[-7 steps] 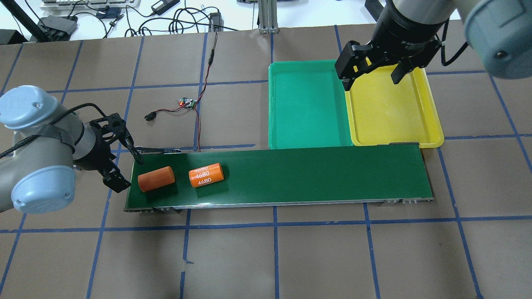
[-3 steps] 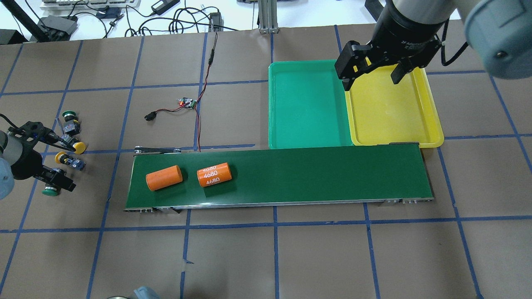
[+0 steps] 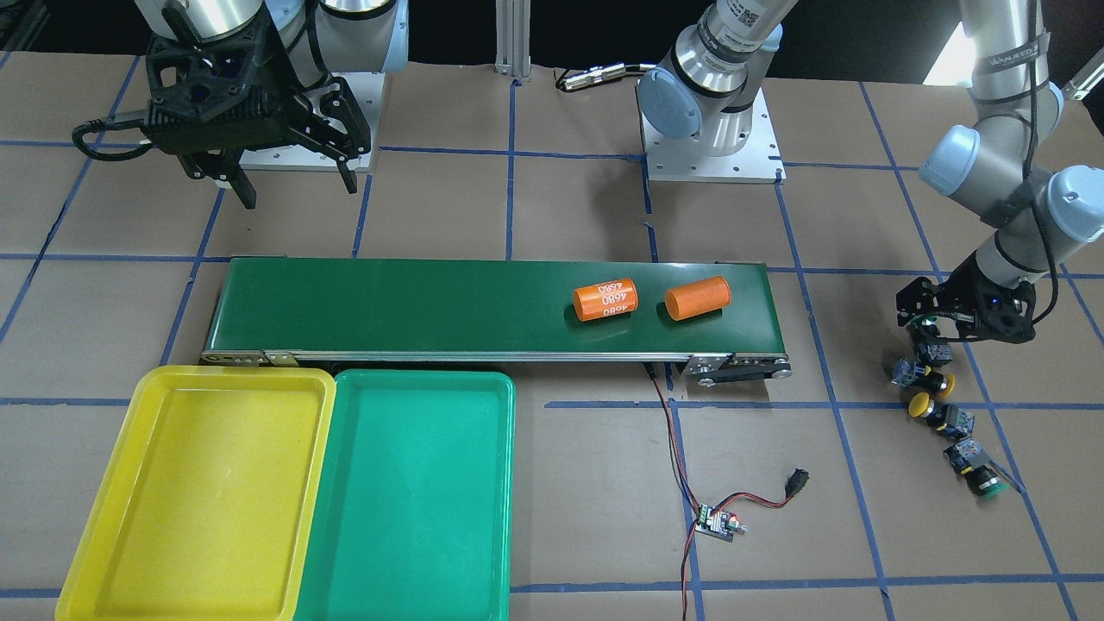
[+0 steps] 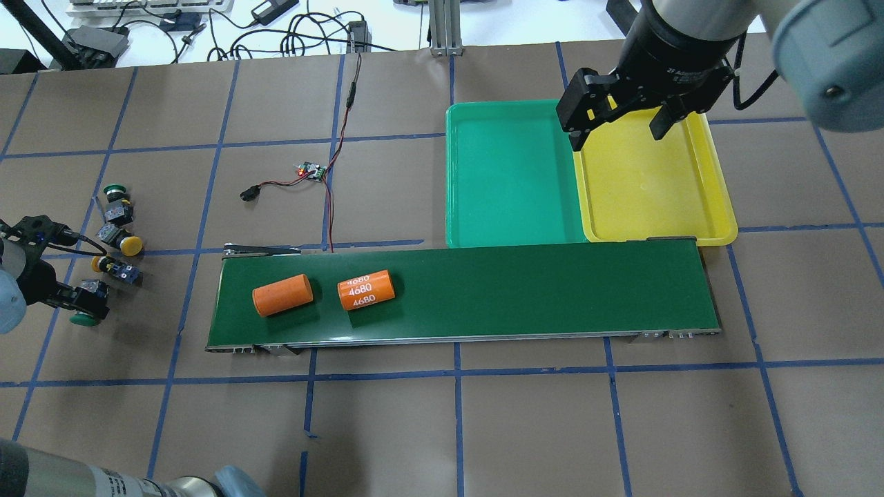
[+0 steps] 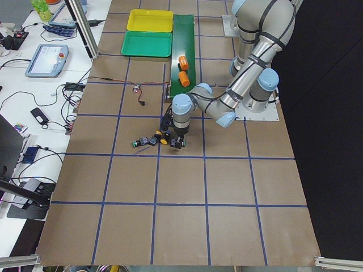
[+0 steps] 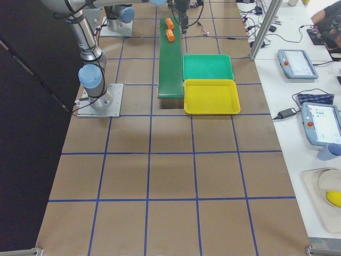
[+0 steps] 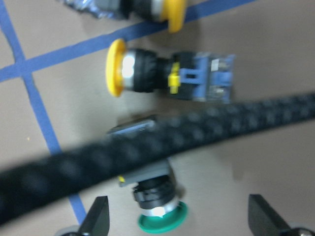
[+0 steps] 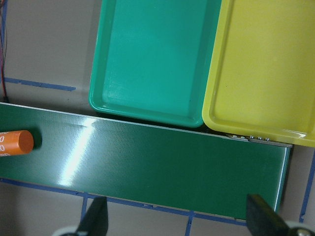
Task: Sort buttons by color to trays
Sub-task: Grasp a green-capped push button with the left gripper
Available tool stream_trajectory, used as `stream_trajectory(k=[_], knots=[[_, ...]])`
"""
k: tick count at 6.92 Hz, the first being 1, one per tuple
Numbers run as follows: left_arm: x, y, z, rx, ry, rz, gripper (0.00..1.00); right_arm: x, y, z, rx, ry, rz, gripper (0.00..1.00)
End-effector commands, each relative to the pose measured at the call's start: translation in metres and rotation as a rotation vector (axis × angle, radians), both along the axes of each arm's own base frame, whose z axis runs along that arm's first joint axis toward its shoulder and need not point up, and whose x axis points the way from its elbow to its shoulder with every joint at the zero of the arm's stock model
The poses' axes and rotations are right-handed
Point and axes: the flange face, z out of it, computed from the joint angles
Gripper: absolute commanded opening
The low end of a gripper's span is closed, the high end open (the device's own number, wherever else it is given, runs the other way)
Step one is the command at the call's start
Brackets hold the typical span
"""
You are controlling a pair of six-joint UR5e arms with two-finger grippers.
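Four buttons lie in a row at the table's left end: a green one [image 4: 112,190], two yellow ones [image 4: 131,243] [image 4: 103,263] and another green one [image 4: 83,318]. My left gripper [image 4: 79,273] hovers open over the near end of that row. In the left wrist view the green button [image 7: 160,216] sits below, between the fingertips, with a yellow button [image 7: 118,69] beyond it. The green tray [image 4: 511,172] and yellow tray [image 4: 649,179] stand side by side, both bare. Above their far edge my right gripper [image 4: 615,128] hangs open and holds nothing.
A long dark-green conveyor belt [image 4: 518,290] runs in front of the trays, with two orange cylinders [image 4: 282,295] [image 4: 366,290] near its left end. A small circuit board [image 4: 311,170] with red and black wires lies behind the belt.
My left arm has swung away from the belt's left end and out over the buttons. Both orange cylinders have drifted right along the belt. The right arm has stayed put.
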Motion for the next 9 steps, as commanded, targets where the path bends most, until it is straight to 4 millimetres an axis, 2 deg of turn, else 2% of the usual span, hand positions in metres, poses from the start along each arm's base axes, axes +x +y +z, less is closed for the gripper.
stream_trajectory(k=[1,2,3,5,6,7,8,9], knots=[[0.009,-0.007,-0.008,-0.003,-0.001,0.020,0.56,0.000,0.000,0.000,0.000,0.000,-0.001,1.00],[0.011,-0.009,-0.003,-0.014,-0.009,0.033,0.04,-0.001,-0.001,0.000,0.000,0.002,-0.001,1.00],[0.010,-0.008,0.002,-0.018,-0.013,0.037,0.00,0.000,0.000,-0.001,0.002,0.000,0.001,1.00],[-0.006,-0.008,0.028,-0.039,-0.040,0.002,0.00,0.000,0.000,-0.002,0.003,0.000,-0.001,1.00],[-0.038,-0.012,0.051,-0.025,-0.023,-0.056,0.00,0.000,0.000,-0.001,0.002,0.000,0.001,1.00],[-0.088,-0.020,0.079,-0.026,-0.024,-0.146,0.00,0.000,0.000,-0.001,0.002,0.000,0.001,1.00],[-0.145,-0.022,0.098,-0.016,-0.012,-0.250,0.00,0.000,0.000,-0.001,0.002,0.000,0.001,1.00],[-0.199,-0.011,0.100,0.021,0.013,-0.347,0.00,0.001,0.001,-0.001,0.002,0.000,0.002,1.00]])
